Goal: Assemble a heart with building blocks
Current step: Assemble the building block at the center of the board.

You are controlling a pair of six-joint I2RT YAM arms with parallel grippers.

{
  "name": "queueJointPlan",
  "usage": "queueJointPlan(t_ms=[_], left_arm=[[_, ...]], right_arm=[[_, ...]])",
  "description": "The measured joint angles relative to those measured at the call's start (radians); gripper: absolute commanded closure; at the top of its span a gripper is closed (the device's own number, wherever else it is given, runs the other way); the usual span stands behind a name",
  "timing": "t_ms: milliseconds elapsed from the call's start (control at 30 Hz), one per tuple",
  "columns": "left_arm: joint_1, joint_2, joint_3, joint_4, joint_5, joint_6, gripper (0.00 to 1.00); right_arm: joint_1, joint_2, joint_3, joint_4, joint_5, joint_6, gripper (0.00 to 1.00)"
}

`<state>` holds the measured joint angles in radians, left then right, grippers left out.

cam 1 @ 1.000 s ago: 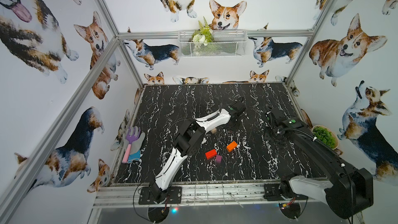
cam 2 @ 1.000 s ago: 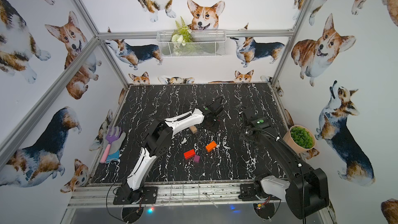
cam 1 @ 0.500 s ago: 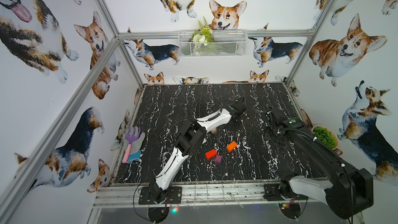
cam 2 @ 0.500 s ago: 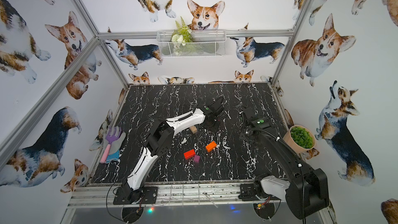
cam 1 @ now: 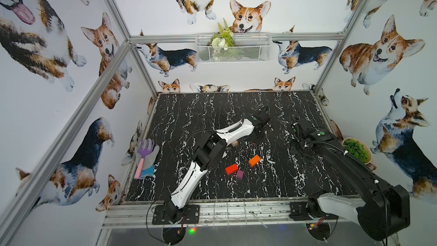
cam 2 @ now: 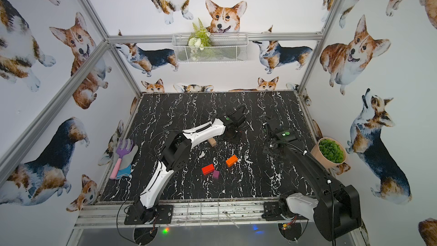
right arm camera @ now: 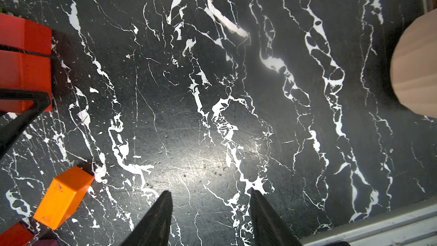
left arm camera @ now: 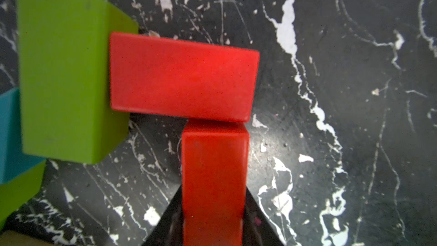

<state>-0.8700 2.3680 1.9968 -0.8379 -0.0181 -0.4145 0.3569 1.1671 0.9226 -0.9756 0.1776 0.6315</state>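
In the left wrist view my left gripper is shut on a red brick, a finger against each long side. Its far end butts a second red brick lying crosswise, which touches a green brick. A teal piece and another green brick sit beside that. In both top views this part of the heart is hidden under the left gripper. Loose on the table lie an orange brick, a red brick, a purple cube and a beige brick. My right gripper is open over bare table.
A purple rake with a pink handle lies on a glove at the table's left edge. A potted plant stands at the right edge, close to the right arm. A wire basket hangs on the back wall.
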Motion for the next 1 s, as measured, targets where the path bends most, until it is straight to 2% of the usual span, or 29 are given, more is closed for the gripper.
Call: queueJointPlan(t_ms=[167, 400, 600, 700, 833, 900, 1000], left_arm=[[0.0, 0.0, -0.001, -0.006, -0.008, 0.0, 0.53], [0.0, -0.031, -0.009, -0.021, -0.014, -0.001, 0.5], [0.001, -0.153, -0.031, -0.051, -0.042, -0.006, 0.47], [0.001, -0.31, -0.105, -0.064, -0.081, -0.011, 0.42], [0.002, -0.571, -0.306, -0.052, -0.136, -0.038, 0.39], [0.003, -0.668, -0.436, -0.056, -0.144, -0.064, 0.39], [0.005, -0.801, -0.634, -0.069, -0.139, -0.117, 0.39]], right_arm=[[-0.003, -0.001, 0.0, 0.0, -0.005, 0.0, 0.44], [-0.003, -0.006, 0.0, 0.0, -0.006, 0.0, 0.44], [-0.003, -0.027, 0.024, 0.0, -0.015, -0.001, 0.44], [-0.003, -0.037, 0.037, 0.0, -0.04, -0.005, 0.43], [0.028, -0.038, 0.047, 0.009, -0.104, -0.029, 0.38], [0.085, -0.037, 0.054, 0.016, -0.137, -0.036, 0.32], [0.246, -0.005, 0.083, 0.033, -0.153, -0.066, 0.28]])
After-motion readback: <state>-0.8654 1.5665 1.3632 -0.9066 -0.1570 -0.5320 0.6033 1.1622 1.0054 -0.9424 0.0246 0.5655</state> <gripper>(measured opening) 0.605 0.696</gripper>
